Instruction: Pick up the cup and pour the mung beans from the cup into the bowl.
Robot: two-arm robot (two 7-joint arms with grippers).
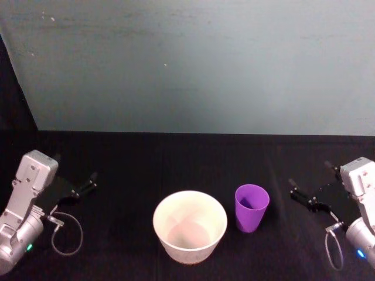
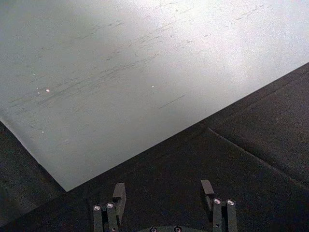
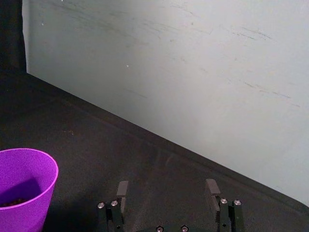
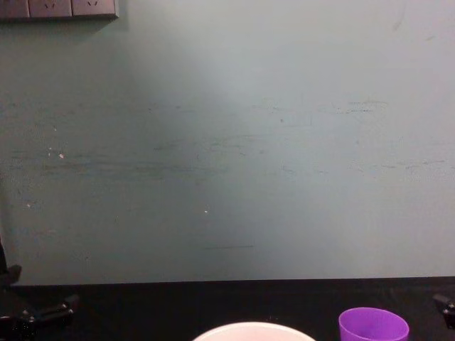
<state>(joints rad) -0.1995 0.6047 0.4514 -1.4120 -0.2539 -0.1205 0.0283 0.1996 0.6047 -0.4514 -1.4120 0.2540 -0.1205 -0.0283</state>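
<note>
**Cup upright beside the bowl, both grippers open and empty**

The cup (image 1: pixel 252 208) is gripped by neither arm. At the far left, the left gripper (image 1: pixel 75 168) rests low over the black table (image 1: pixel 176 158), well apart from the task's things. Its jaws are spread wide with nothing between them, and the left wrist view shows dark cloth and the teal wall (image 1: pixel 193 64) in the gap.

Near the middle front of the table sits the bowl (image 1: pixel 187 253), wide and white, with its pale floor showing.

Just right of it stands the purple cup, upright with its rim up. It is close beside the bowl, but I cannot tell whether the two touch. In the right wrist view a dark layer lies low inside it, the mung beans (image 3: pixel 14 201), too dim to pick out singly.

At the far right, the right gripper (image 1: pixel 309 175) is level with the cup and near it, clear of its side. Its jaws are spread wide and hold nothing.
</note>
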